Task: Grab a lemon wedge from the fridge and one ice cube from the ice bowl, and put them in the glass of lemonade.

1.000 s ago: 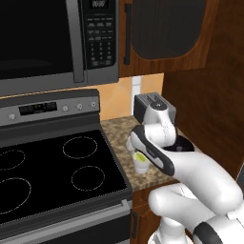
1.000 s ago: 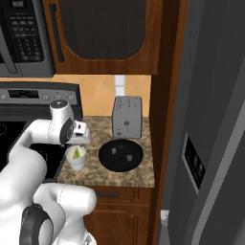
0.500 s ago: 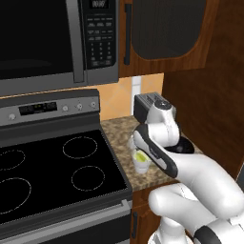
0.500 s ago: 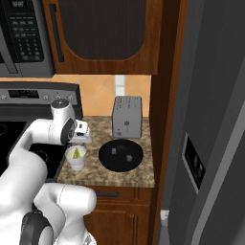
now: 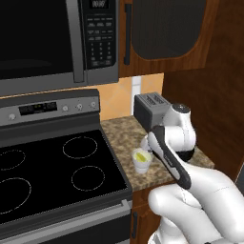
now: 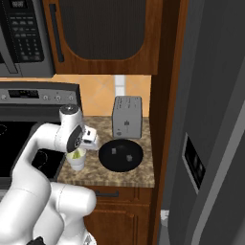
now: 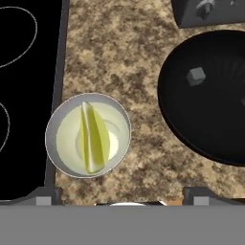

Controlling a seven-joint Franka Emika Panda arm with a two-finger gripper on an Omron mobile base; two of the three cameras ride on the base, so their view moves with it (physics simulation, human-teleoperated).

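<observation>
A narrow speckled brown granite counter [image 6: 125,176] sits between a black glass cooktop [image 5: 52,167] and a tall grey steel fridge [image 6: 210,124]. 3 items rest on it: a grey 2-slot toaster [image 6: 127,116] at the back by the wall, a black ice bowl [image 6: 121,155] just in front of it, and a glass of lemonade [image 7: 88,135] near the cooktop edge, a lemon wedge [image 7: 94,139] inside. The bowl holds what appear to be 2 small grey ice cubes [image 7: 196,75].
</observation>
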